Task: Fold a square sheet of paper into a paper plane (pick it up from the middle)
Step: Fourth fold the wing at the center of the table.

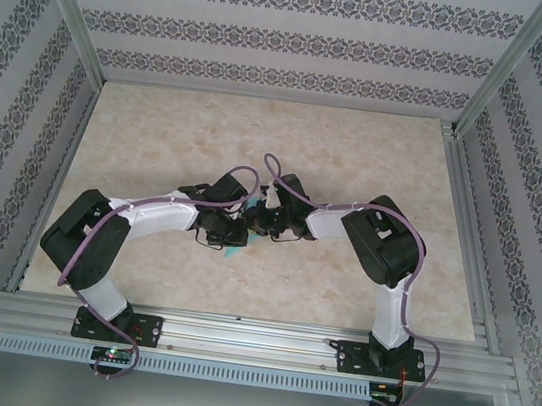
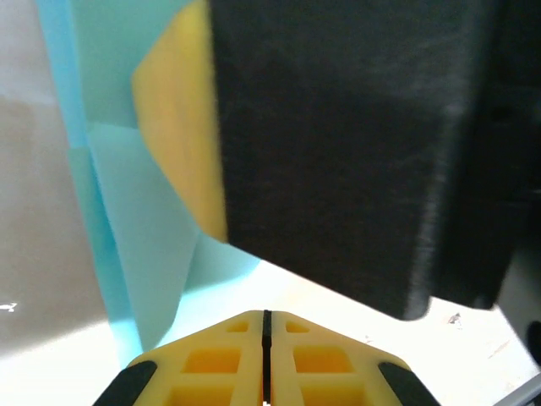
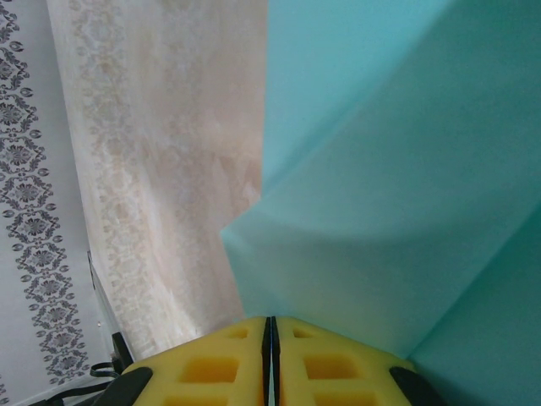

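Observation:
The turquoise sheet of paper (image 1: 233, 250) is partly folded, and just a small corner of it peeks out under the two wrists at mid-table. In the right wrist view the creased paper (image 3: 397, 186) rises straight from the tips of my right gripper (image 3: 270, 320), which is shut on it. In the left wrist view my left gripper (image 2: 265, 313) is shut with nothing visible between its pads. The folded paper (image 2: 144, 237) stands to its left, beside the right gripper's yellow finger (image 2: 182, 127). From above, the left gripper (image 1: 230, 230) and right gripper (image 1: 251, 224) almost touch.
The beige table (image 1: 357, 165) stretches out all around the arms. Patterned walls and aluminium posts (image 1: 70, 13) enclose it. Purple cables (image 1: 255, 176) loop over both wrists. The right gripper's black body (image 2: 338, 152) hangs very close in front of the left wrist camera.

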`<act>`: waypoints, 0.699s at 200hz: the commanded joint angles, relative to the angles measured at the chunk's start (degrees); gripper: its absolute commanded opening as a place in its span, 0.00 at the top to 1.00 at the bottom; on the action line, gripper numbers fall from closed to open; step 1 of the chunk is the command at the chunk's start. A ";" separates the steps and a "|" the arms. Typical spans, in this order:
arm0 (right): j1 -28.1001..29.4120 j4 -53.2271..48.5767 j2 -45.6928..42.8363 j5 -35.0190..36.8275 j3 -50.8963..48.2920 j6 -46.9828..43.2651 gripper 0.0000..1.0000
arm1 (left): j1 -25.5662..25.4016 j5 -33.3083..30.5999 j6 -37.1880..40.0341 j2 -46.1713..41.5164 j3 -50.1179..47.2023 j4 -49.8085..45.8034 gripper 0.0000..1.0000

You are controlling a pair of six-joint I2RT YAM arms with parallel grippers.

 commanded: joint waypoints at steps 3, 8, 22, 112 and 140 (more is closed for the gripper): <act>0.17 -5.15 4.06 4.87 -2.27 -0.78 0.87 | 2.18 1.00 -0.06 0.69 -1.91 2.28 0.89; 0.18 -5.13 4.01 4.87 -2.17 -0.77 0.87 | 2.49 1.64 0.04 0.74 -2.33 2.70 0.89; 0.16 -5.22 4.14 4.78 -2.22 -0.72 0.87 | 2.86 3.34 0.50 1.02 -2.68 3.49 0.89; 0.02 -5.78 4.29 5.20 -2.70 -1.01 0.87 | 3.60 -1.56 2.50 0.71 -5.17 -1.46 0.89; 0.11 -5.96 4.86 5.39 -2.66 -0.94 0.87 | 3.61 -1.39 2.12 0.42 -6.86 -0.95 0.89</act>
